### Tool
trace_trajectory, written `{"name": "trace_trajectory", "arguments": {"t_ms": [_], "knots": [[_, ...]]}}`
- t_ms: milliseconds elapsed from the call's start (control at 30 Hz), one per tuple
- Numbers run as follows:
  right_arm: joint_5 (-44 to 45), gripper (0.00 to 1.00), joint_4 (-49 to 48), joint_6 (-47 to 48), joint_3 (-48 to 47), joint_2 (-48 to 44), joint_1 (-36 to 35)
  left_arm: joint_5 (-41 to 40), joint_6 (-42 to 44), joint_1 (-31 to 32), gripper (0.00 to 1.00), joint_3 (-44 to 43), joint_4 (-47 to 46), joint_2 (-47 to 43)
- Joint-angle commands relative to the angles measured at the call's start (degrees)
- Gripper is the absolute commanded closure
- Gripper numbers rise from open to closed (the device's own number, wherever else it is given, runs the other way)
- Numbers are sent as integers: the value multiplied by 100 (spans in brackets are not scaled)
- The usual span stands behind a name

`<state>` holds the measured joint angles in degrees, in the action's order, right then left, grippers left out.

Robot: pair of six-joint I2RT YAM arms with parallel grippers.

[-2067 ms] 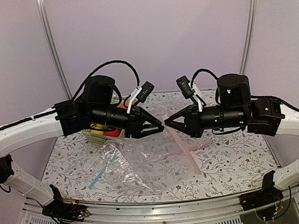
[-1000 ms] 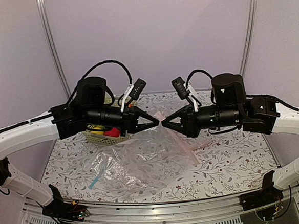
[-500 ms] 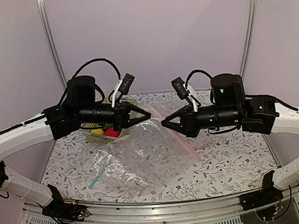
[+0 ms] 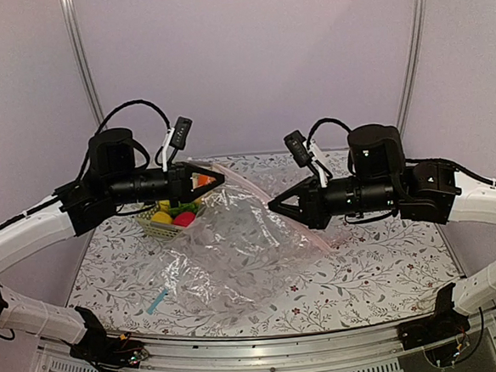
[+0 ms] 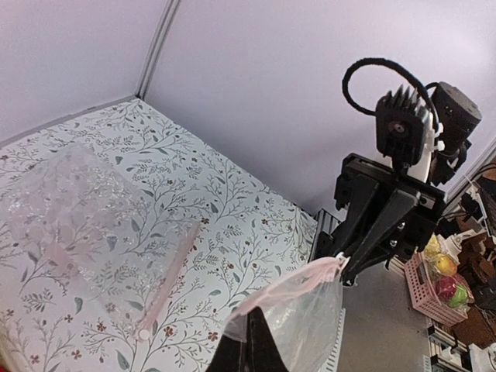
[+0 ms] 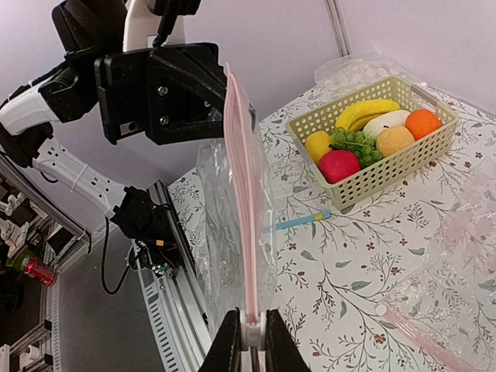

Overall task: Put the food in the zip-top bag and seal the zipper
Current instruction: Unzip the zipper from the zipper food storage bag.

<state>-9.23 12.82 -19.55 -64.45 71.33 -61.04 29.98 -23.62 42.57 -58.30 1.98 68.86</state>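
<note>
The left gripper (image 4: 220, 178) is clamped tight on one end of the thin pale pink zipper strip (image 6: 242, 194) of the large crinkly clear zip-top bag (image 4: 235, 246). Below and behind it, small plastic toy fruits (image 6: 364, 139) fill a pale green lattice basket (image 6: 387, 174). The right gripper (image 6: 249, 335) pinches the strip partway along, with the bag hanging beneath both.

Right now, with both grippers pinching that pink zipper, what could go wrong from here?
The zipper is stretched taut between the left gripper and right gripper; the thin strip could slip from either pinch. Pulled flat, the zip-top bag looks closed at its mouth, while the food sits in the basket, and neither gripper is free to load it.
</note>
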Motion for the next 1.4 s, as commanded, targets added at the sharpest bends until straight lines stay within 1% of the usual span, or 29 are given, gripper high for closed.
{"name": "trace_trajectory", "arguments": {"t_ms": [0,333,667,1033,1367], "knots": [[62,91,174,-14,83,-75,37,-503,-136,-418,100,217,48,-321],[116,91,188,-22,108,-84,39,-711,-192,-909,100,472,215,-849],[150,91,220,-29,120,-80,44,-782,-156,-1268,100,583,452,-1173],[193,91,224,-56,151,-69,41,-848,-6,-1517,100,597,839,-1408],[300,90,240,-83,206,-96,40,-871,42,-1693,100,540,972,-1506]]}}
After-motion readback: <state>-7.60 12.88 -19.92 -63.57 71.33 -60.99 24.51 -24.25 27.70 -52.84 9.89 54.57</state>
